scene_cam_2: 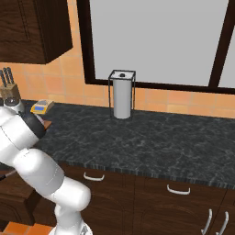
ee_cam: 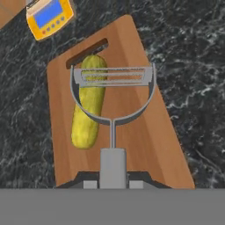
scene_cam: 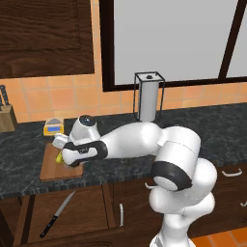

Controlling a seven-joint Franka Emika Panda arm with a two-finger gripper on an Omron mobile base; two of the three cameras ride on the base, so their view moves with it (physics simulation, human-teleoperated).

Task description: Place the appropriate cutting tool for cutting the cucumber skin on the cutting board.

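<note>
The dark speckled counter [scene_cam: 120, 140] runs across the middle of the left base view, and the white arm [scene_cam: 144, 142] reaches from the lower right toward the left, ending above the cutting board [scene_cam: 50, 169] at the counter's front edge. In the hand view the cutting board [ee_cam: 136, 110] slants through the centre of the frame, with the cucumber [ee_cam: 88, 103] lying along its left half. The peeler [ee_cam: 112, 94] hangs in front of the camera, its forked head overlapping the cucumber's upper end, and its handle runs down into the gripper [ee_cam: 113, 183], which is closed around it (only the fingertips show at the bottom edge). So the right tool is picked and carried over the board. Whether the peeler touches the wood yet cannot be told; lowering and letting go remain.
</note>
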